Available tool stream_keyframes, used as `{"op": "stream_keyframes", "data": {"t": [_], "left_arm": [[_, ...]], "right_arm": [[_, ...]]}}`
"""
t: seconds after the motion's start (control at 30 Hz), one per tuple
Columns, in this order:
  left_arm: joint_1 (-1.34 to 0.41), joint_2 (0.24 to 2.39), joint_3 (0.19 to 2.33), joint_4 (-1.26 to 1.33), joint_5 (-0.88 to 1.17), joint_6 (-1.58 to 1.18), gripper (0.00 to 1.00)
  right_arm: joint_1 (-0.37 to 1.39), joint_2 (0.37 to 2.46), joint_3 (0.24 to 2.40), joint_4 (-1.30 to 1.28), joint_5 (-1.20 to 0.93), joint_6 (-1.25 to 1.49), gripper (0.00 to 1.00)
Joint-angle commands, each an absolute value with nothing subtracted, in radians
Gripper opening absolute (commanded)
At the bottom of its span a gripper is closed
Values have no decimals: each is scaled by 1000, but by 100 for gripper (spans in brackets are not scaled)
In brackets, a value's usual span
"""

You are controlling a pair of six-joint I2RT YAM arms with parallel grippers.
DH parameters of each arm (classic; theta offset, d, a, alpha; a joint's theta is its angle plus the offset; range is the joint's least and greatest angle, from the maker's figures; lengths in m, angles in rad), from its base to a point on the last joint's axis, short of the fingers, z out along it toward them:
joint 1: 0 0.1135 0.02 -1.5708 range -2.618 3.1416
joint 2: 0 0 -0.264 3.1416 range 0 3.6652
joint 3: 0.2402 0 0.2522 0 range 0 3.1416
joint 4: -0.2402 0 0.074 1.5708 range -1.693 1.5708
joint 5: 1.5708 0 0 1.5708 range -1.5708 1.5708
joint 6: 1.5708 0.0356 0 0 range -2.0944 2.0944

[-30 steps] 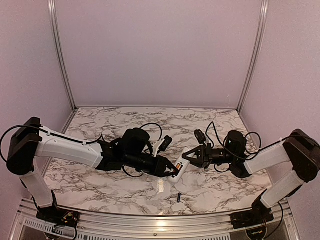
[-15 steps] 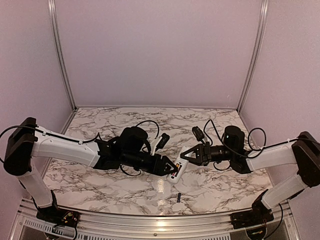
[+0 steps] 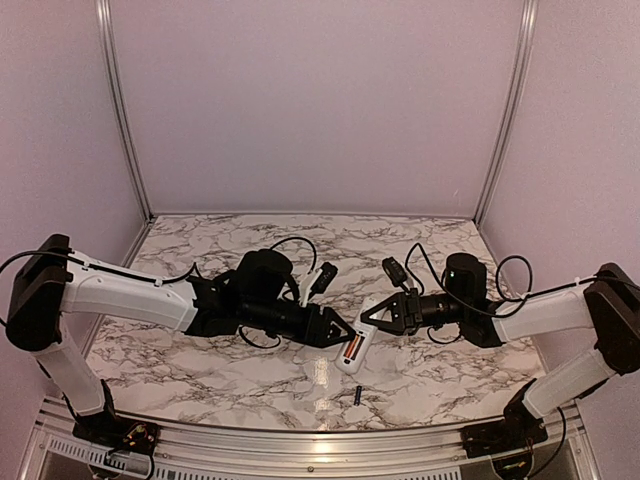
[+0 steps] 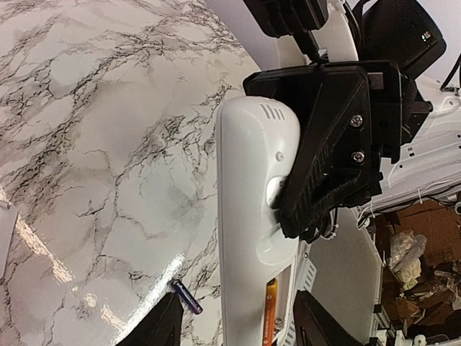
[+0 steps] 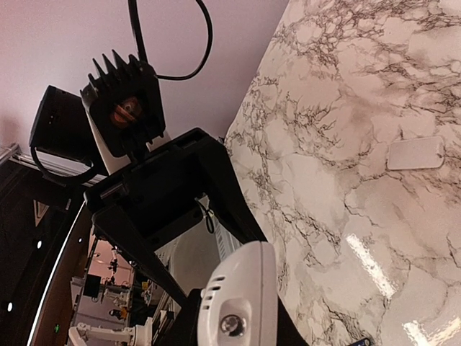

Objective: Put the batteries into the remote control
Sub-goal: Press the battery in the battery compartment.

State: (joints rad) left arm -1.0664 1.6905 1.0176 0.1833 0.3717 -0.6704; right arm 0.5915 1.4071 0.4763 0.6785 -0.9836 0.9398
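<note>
- The remote (image 3: 356, 345) hangs over the middle of the surface (image 3: 200, 380), somewhat toward the near edge.
- Its long axis runs on a slant, with the upper end toward the far right corner and the lower end toward the near edge.
- Its open back faces up, and the orange battery (image 3: 350, 352) lies in the bay along that axis.
- The right pincer (image 3: 371, 317) is clamped on the remote's upper end.
- The left pincer (image 3: 340, 336) stands apart, one finger on each side of the remote's middle, with a gap on both sides.
- The left arm (image 3: 130, 295) reaches in low from the left edge and the right arm (image 3: 540, 305) from the right edge, forearms nearly level and tips facing each other.
- The black battery (image 3: 357, 397) lies on the surface by the near edge, below the remote.
</note>
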Motion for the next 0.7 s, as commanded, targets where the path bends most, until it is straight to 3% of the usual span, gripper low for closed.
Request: {"op": "stream_keyframes", "data": {"t": [0.0, 0.2, 0.47, 0.6, 0.67], "left_arm": [[-1065, 1724, 1020, 209, 412, -666, 56], [-1064, 1753, 1039, 179, 396, -668, 50], [-1063, 1777, 1055, 142, 359, -668, 26], [-1063, 1782, 1073, 89, 316, -642, 24], [-1063, 1780, 1086, 58, 304, -620, 32]], "right_arm": [[601, 1402, 505, 680, -997, 922, 0], [601, 1404, 509, 684, -1003, 921, 0], [601, 1400, 508, 691, -1010, 923, 0], [601, 1398, 506, 695, -1010, 928, 0], [596, 1399, 507, 682, -1002, 920, 0]]}}
